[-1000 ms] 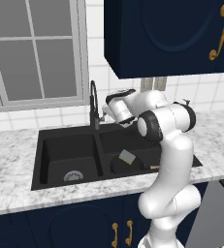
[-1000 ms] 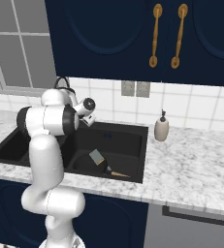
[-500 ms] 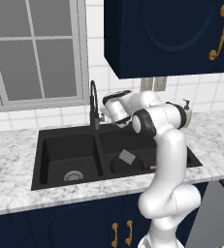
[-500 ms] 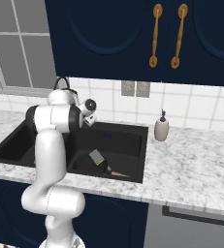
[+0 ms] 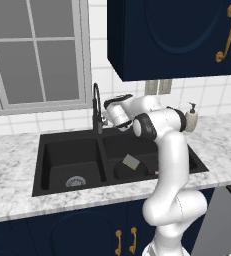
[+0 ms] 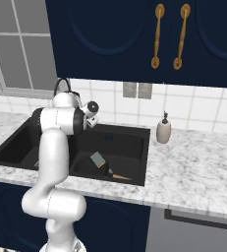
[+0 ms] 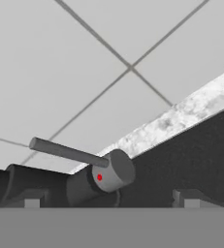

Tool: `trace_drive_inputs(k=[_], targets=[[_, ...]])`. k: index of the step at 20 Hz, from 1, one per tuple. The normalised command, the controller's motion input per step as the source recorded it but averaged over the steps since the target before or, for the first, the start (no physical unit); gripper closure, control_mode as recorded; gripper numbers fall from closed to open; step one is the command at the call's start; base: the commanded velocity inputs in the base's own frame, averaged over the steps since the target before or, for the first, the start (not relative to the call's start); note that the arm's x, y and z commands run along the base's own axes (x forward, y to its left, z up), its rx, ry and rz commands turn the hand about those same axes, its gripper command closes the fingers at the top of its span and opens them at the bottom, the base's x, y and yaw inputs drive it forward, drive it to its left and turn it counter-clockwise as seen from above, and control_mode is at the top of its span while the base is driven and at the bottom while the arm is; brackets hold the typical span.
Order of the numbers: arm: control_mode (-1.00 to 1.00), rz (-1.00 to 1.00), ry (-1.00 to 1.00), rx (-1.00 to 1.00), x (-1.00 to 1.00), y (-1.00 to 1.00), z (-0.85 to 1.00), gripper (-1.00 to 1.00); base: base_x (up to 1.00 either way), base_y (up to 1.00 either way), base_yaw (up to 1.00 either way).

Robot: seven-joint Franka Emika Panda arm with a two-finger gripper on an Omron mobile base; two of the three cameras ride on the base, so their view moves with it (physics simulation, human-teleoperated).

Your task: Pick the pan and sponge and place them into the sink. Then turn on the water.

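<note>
The black sink point(image 5: 62, 155) has two basins. In its right basin lies the black pan point(image 5: 121, 172) with the yellow and grey-green sponge point(image 5: 131, 161) resting on it; the right base view shows the pan point(image 6: 91, 170), its tan handle and the sponge point(image 6: 97, 159). The thin black faucet point(image 5: 96, 105) rises behind the divider. My gripper point(image 5: 105, 120) is at the faucet's base. In the hand view the gripper point(image 7: 111, 203) stands open, its tips on either side of the grey valve body point(image 7: 114, 170) and its thin lever point(image 7: 67, 151). No water is seen running.
A beige soap dispenser point(image 6: 163, 130) stands on the marble counter point(image 6: 193, 167) right of the sink. White tiled wall and a window lie behind the faucet, and dark blue cabinets hang overhead.
The hand has moved a little left toward the faucet base. Pan and sponge have stayed put in the right basin.
</note>
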Motion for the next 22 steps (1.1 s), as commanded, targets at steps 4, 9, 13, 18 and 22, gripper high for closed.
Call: trace_drive_inputs(k=[4,9,13,18,22], targets=[[-1.0,0.0,0.01,0.0,0.29,0.04,-0.06,-1.0,0.0,0.0,0.0],[-1.0,0.0,0.01,0.0,0.29,0.02,-0.08,-1.0,0.0,0.0,0.0],[-1.0,0.0,0.01,0.0,0.21,0.02,-0.11,-1.0,0.0,0.0,0.0],[-1.0,0.0,0.02,0.0,0.09,0.01,-0.04,-1.0,0.0,0.0,0.0],[-1.0,0.0,0.0,0.0,0.0,0.0,0.0,1.0,0.0,0.0,0.0]])
